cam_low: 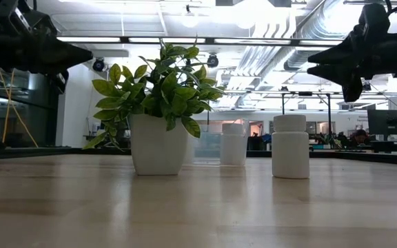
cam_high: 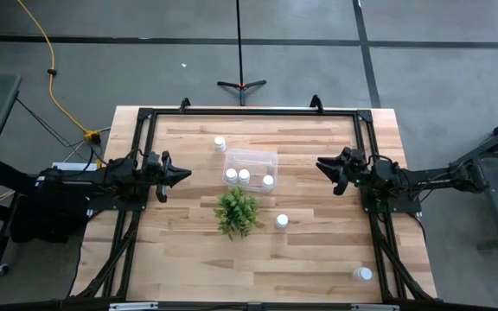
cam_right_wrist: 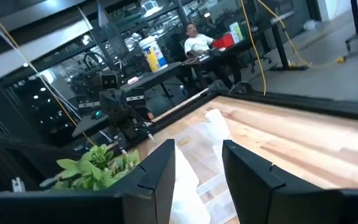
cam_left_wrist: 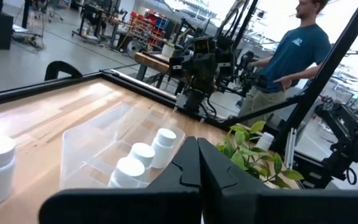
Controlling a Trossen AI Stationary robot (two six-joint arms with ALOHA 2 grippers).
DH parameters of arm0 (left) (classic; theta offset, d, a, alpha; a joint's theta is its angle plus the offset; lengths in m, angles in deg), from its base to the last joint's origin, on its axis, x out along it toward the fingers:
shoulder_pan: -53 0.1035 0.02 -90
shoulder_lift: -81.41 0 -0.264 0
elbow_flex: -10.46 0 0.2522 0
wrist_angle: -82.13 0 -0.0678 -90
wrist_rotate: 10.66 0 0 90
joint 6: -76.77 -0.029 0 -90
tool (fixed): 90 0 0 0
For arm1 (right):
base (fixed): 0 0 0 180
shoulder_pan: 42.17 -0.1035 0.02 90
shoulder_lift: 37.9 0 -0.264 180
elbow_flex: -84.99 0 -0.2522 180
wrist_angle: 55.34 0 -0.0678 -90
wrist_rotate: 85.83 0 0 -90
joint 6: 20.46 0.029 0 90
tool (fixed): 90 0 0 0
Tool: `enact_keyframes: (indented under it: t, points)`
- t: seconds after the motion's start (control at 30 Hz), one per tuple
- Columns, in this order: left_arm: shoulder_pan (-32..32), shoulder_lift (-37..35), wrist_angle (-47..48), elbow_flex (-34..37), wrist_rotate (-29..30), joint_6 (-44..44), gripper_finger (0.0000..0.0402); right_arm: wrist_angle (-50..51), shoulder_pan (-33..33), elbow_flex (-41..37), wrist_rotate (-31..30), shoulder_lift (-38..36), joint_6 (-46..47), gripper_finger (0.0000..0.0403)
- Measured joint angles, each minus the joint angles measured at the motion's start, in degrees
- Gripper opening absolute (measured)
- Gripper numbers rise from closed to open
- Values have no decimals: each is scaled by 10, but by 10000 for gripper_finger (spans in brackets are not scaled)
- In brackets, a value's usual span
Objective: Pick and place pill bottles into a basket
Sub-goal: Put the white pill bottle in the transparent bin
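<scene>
The clear basket (cam_high: 251,163) stands at the table's middle, toward the far side, with three white pill bottles (cam_high: 244,175) upright inside it; they also show in the left wrist view (cam_left_wrist: 143,155). One bottle (cam_high: 220,143) stands beyond the basket's far left corner. Another bottle (cam_high: 282,221) stands right of the plant, and a third (cam_high: 363,274) stands near the near right corner. My left gripper (cam_high: 187,173) hovers left of the basket, shut and empty (cam_left_wrist: 199,149). My right gripper (cam_high: 321,164) hovers right of the basket, open and empty (cam_right_wrist: 197,155).
A green plant (cam_high: 237,212) in a white pot (cam_low: 158,141) stands just near of the basket. A dark frame (cam_high: 249,112) runs along the far, left and right sides of the table. People show in the room beyond the table (cam_left_wrist: 294,56).
</scene>
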Motion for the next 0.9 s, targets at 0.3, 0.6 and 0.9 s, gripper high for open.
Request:
enact_keyframes:
  t: [0.3, 0.6, 0.9]
  points:
    - [0, 0, 2, 0, -2, -33, 98, -40, 0, 0, 6, 2, -2, 210]
    - [0, 0, 2, 0, -4, -86, 71, -51, 0, 26, 56, 35, 7, 300]
    - [0, 0, 2, 0, -1, -105, 28, 94, 0, 193, 86, 144, -100, 278]
